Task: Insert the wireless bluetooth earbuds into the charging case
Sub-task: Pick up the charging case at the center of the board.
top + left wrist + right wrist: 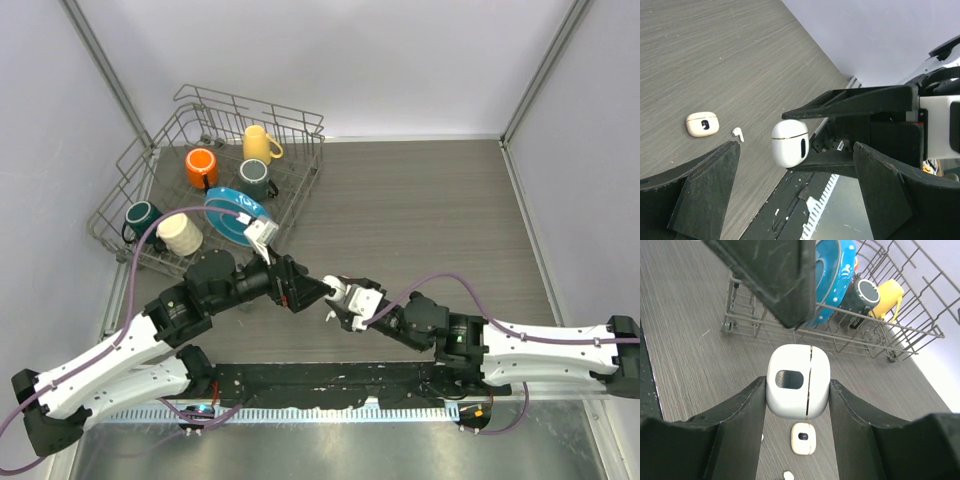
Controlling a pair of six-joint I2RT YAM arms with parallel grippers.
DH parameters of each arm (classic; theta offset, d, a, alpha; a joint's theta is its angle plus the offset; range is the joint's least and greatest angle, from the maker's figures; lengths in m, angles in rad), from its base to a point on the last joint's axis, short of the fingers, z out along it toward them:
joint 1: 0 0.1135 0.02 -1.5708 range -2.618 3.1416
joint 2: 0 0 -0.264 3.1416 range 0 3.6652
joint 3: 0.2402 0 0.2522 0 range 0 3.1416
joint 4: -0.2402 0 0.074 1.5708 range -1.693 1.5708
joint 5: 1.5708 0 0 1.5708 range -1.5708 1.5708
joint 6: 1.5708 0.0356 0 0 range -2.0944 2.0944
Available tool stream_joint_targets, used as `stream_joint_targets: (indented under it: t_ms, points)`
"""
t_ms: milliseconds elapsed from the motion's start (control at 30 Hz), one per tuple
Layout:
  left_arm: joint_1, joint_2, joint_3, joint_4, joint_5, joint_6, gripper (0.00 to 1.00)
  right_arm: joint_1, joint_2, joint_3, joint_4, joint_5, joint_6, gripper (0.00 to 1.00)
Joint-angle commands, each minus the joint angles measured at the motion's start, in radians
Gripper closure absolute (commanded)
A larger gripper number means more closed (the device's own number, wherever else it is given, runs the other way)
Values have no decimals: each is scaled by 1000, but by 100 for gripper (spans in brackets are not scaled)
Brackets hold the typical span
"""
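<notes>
Our right tool [797, 390] is clamped on a small white rounded plastic case [797, 381]. Our left tool [318, 290] stands wide apart. Two tiny white stemmed earbuds lie on the grey counter [715, 60] beside a cream case [702, 124].

two cases [789, 144] [702, 124], two earbuds [737, 134], five mugs [201, 165] [258, 143] [255, 178] [142, 217] [179, 232], one plate [232, 212].

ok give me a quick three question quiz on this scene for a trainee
1. True or false: the right gripper is clamped on a white charging case.
2. What lies beside the second case on the table? A) a mug B) an earbud C) a spoon
3. Fill in: the jaws of the left gripper stand ____.
Key: 1 true; 2 B; 3 open.
</notes>
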Motion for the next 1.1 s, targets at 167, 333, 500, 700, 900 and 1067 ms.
stream_joint_targets:
  t_ms: [167, 333, 500, 700, 900, 1067]
  points:
    - [0, 57, 7, 112, 128, -23, 0, 7, -102, -15, 85, -32, -11, 99]
    - [2, 111, 10, 174, 194, -34, 4, 7, -116, -15, 82, -32, -13, 99]
    - [2, 126, -2, 214, 200, -46, 7, 7, -127, -15, 82, -46, -10, 99]
    - [2, 145, -8, 234, 223, -58, 21, 7, -125, -18, 90, -44, -13, 99]
    - [0, 169, 3, 223, 244, -58, 37, 7, -122, -18, 102, -38, -20, 99]
    - [0, 183, 10, 211, 267, -60, 48, 7, -125, -22, 108, -32, -27, 99]
